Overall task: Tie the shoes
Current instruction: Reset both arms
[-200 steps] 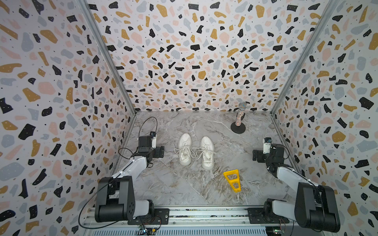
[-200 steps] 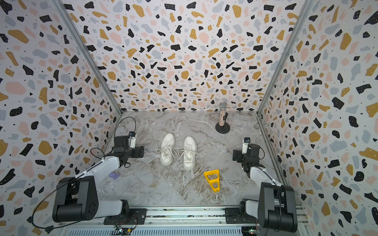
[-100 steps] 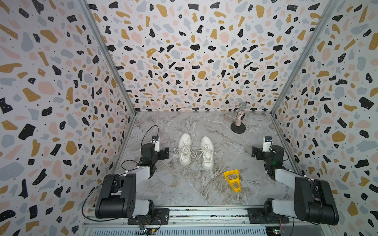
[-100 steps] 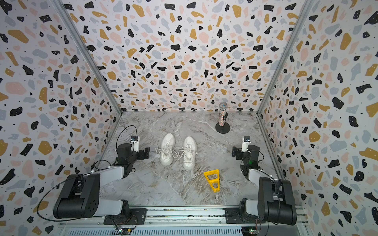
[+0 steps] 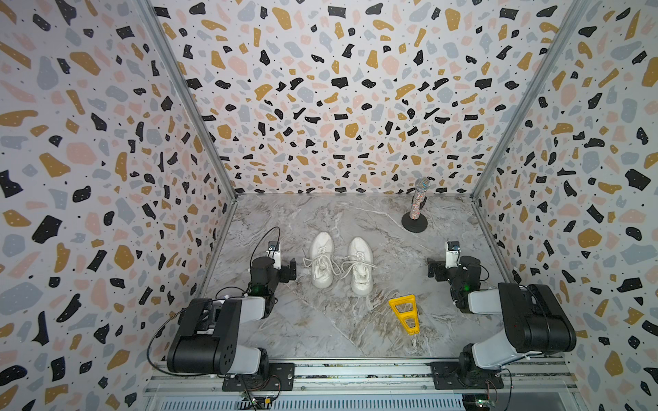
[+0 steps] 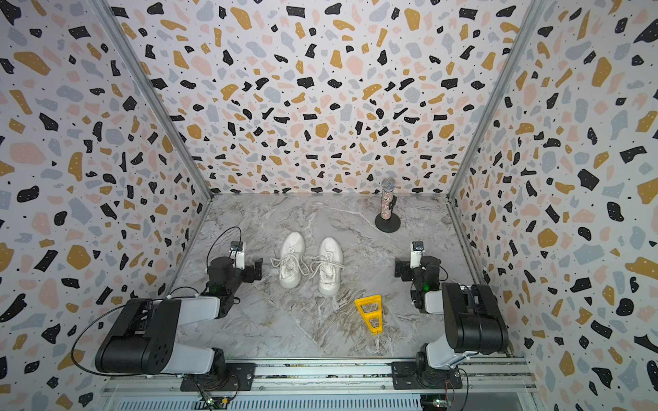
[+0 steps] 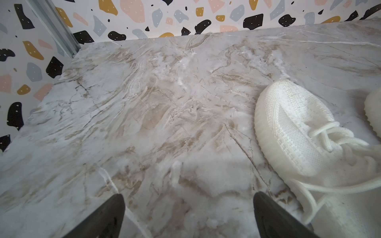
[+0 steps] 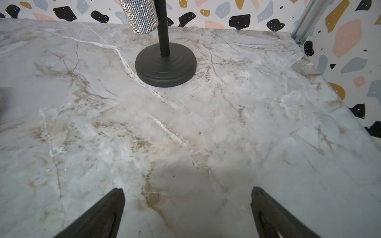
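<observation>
Shoes [image 5: 321, 263] between left pincer [image 7: 188, 197], right pincer [image 8: 186, 190]; jaws spread.

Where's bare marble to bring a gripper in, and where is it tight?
Bare: the back corner on the left arm's side, beyond the sneakers; the wide stretch between them, the microphone stand and the right gripper; the front, beside the yellow triangular tool. Tight: laces spread between the pair, left gripper close alongside.

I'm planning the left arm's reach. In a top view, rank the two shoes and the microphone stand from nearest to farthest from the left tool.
1. shoe on the left, close beside the left tool.
2. shoe on the right, mid-table, beyond the first shoe.
3. microphone stand, far back on the right side.
</observation>
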